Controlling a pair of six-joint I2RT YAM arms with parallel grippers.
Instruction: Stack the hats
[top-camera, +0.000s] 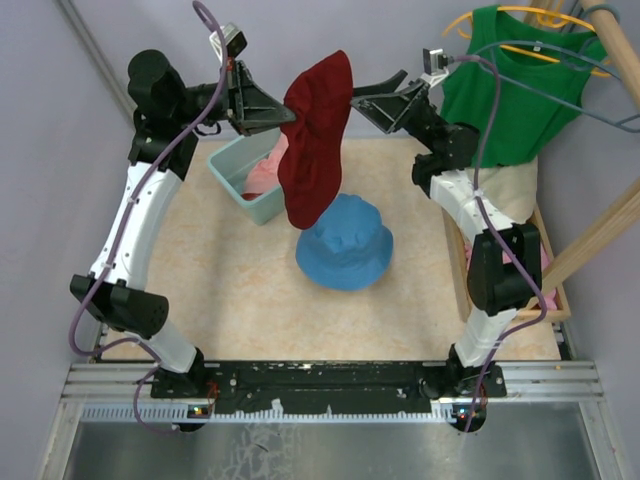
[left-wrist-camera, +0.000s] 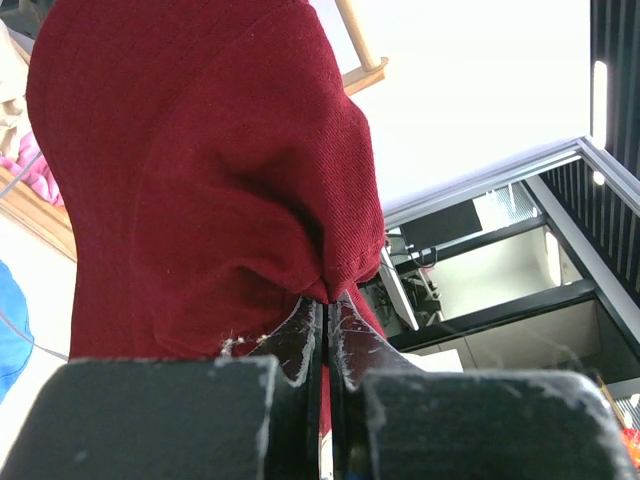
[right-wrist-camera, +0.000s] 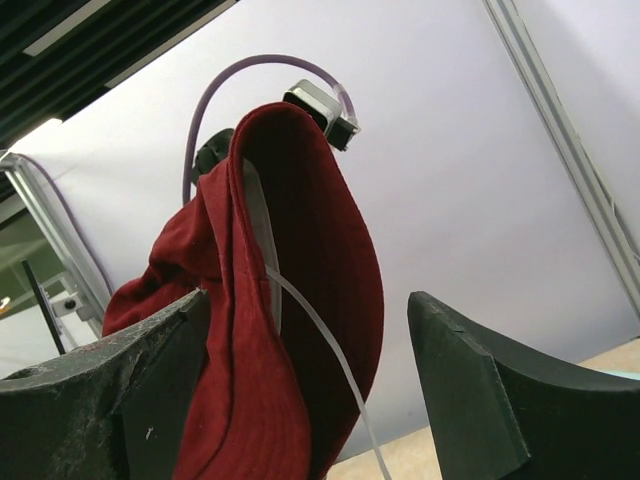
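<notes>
A dark red hat (top-camera: 315, 140) hangs limp high above the table, and my left gripper (top-camera: 287, 115) is shut on its edge. The left wrist view shows the closed fingertips (left-wrist-camera: 325, 300) pinching the red cloth (left-wrist-camera: 200, 170). My right gripper (top-camera: 368, 93) stands open at the hat's upper right edge. In the right wrist view the red hat (right-wrist-camera: 280, 330) sags between the wide-apart fingers (right-wrist-camera: 470, 380), close to the left one. A blue hat (top-camera: 345, 243) sits crown up on the table below. Pink fabric (top-camera: 262, 175), seemingly a hat, lies in the basket. Beige fabric (top-camera: 510, 190) shows behind the right arm.
The teal basket (top-camera: 232, 165) stands at the back left of the table. A green tank top (top-camera: 510, 80) hangs on a hanger at the back right. A wooden tray (top-camera: 558, 292) with pink cloth runs along the right edge, beside slanted wooden poles (top-camera: 600, 235).
</notes>
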